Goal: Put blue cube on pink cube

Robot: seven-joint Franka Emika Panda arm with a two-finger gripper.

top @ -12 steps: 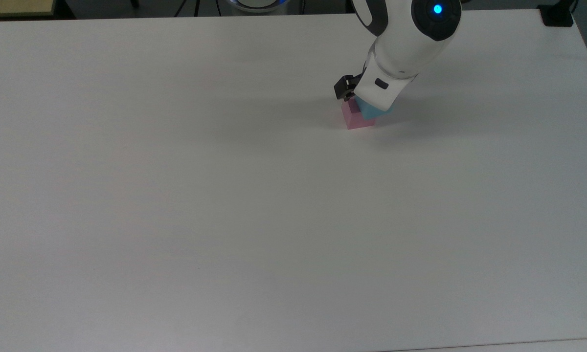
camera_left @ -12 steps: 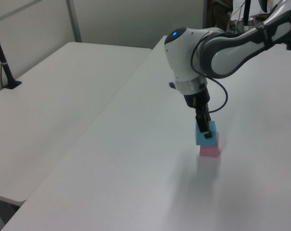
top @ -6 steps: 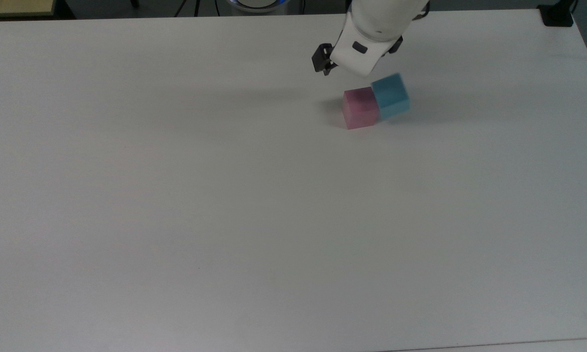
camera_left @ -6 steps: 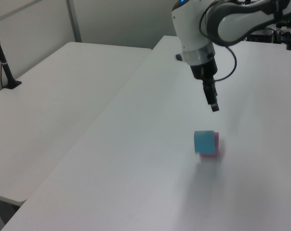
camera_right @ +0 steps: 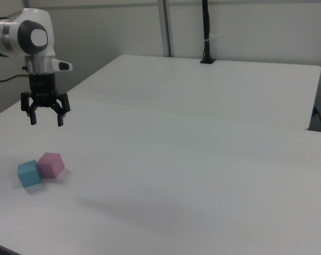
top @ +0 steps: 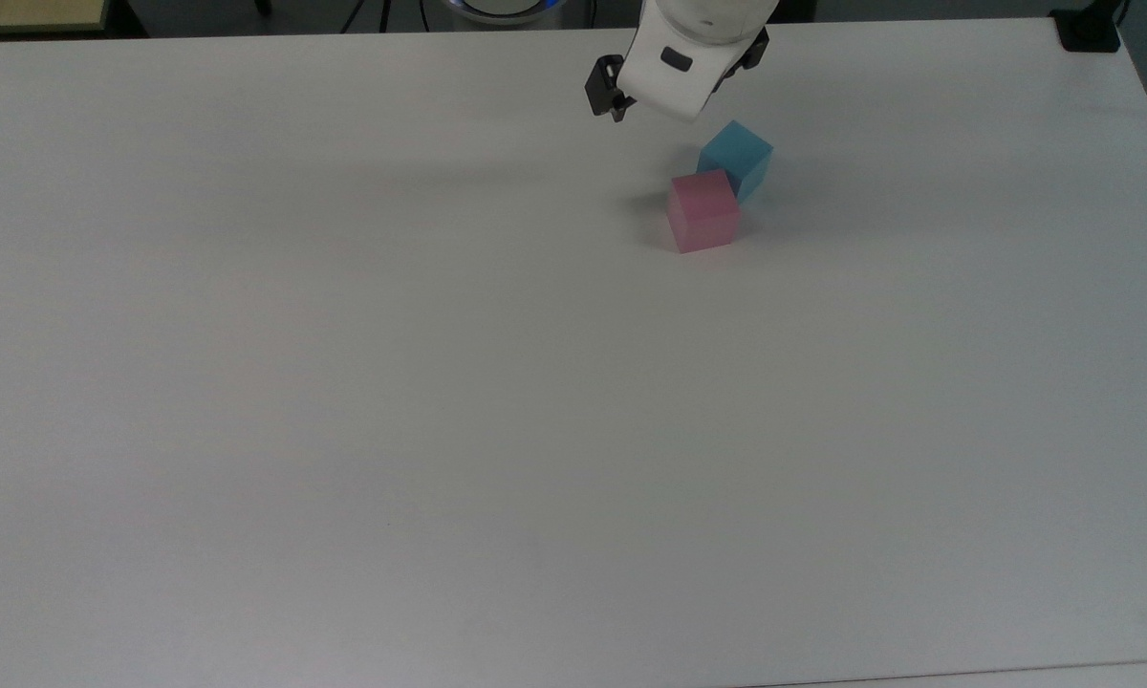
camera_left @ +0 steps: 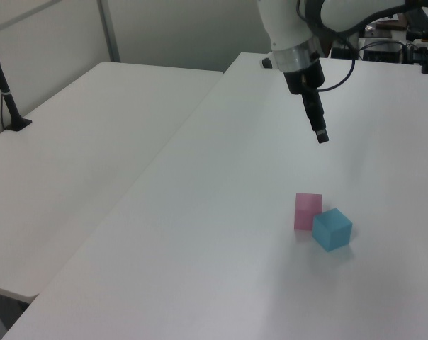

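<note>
The gripper (camera_right: 45, 120) hangs in the air above the white table (top: 344, 401), its two fingers spread apart with nothing between them, pointing down at a slight tilt. In the right view it sits above and a little to the right view's right of the cubes; in the left view its fingertips (camera_left: 322, 134) are well above them.

The blue cube (top: 736, 158) is not on the pink cube (top: 703, 210) — both rest on the table, touching or very nearly so. In the top view the blue one lies just up and to the top view's right of the pink one, turned so a corner points toward its neighbour. Neither cube has a long axis. In the left view the blue cube (camera_left: 332, 229) sits nearer the camera, to the left view's right of the pink cube (camera_left: 307, 211). In the right view blue (camera_right: 29, 173) is on the right view's left, pink (camera_right: 51, 164) beside it.
</note>
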